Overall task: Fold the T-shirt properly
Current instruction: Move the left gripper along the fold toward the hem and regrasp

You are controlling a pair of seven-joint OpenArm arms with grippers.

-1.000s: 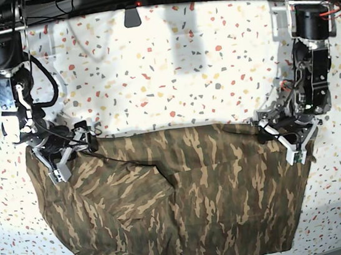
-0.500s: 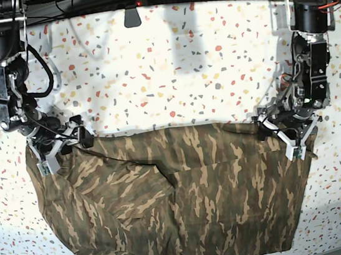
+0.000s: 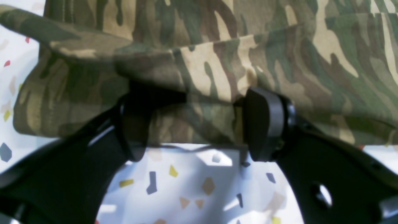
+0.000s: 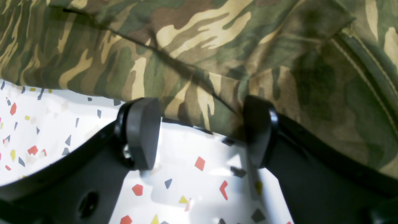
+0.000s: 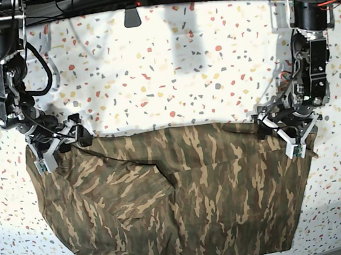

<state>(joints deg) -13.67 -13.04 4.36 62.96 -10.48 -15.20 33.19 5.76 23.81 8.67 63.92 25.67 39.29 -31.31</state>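
T-shirt edge btwn spread fingers

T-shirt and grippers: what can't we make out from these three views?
- T-shirt: the bottom edge of the base view cuts off its near hem; neck patch not visible anywhere.
- Left gripper: in the left wrist view a fold hangs over the tip of one finger, so contact is unclear.
- Right gripper: in the right wrist view the far finger meets the cloth edge; touching or apart, can't tell.

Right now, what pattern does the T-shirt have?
Woodland camouflage on the T-shirt: olive, brown, tan. Base view shows it best.
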